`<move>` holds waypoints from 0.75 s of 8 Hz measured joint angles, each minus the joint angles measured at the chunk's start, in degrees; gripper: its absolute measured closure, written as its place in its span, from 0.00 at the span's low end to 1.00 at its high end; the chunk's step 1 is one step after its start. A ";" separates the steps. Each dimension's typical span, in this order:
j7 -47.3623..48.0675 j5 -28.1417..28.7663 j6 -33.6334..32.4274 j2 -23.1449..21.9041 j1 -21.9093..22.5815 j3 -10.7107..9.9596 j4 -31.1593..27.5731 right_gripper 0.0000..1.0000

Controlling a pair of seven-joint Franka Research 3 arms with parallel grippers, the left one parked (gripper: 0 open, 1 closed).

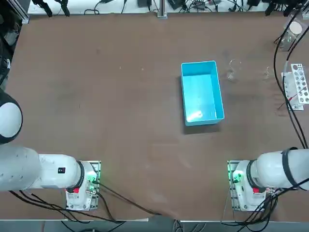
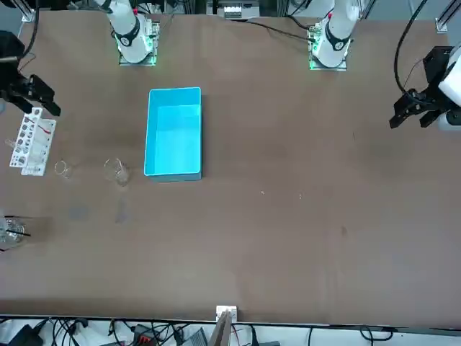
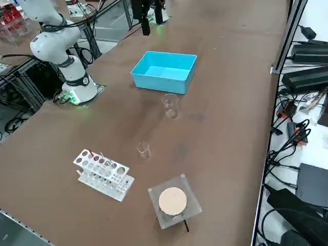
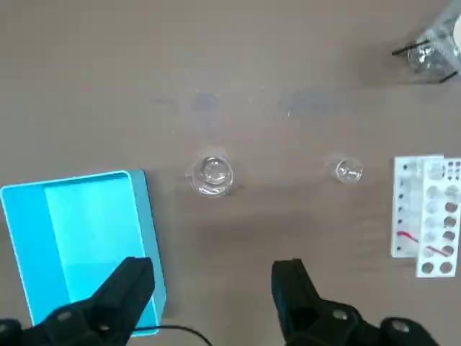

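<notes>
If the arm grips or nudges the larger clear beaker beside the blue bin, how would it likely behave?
The larger beaker looks like thin clear glass, so it is probably light, fragile and slippery. It stands upright and seems empty, so a sideways push may tip it. The open right gripper hovers above, apart from it.

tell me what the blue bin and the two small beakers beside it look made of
Blue bin: probably plastic, smooth and slightly glossy; uniform colour, pale sheen on its floor. Larger beaker and smaller beaker: clear glass or clear plastic, can't tell which; the table shows through. Right gripper hangs over the table near them, fingers open.
</notes>
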 joint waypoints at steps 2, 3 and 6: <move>6.46 -2.67 0.14 1.65 -0.29 -0.22 -0.10 0.00; 7.85 -6.78 0.08 2.51 -0.34 -0.37 -0.62 0.00; 16.52 -11.76 4.85 4.51 -1.20 -0.71 -6.31 0.00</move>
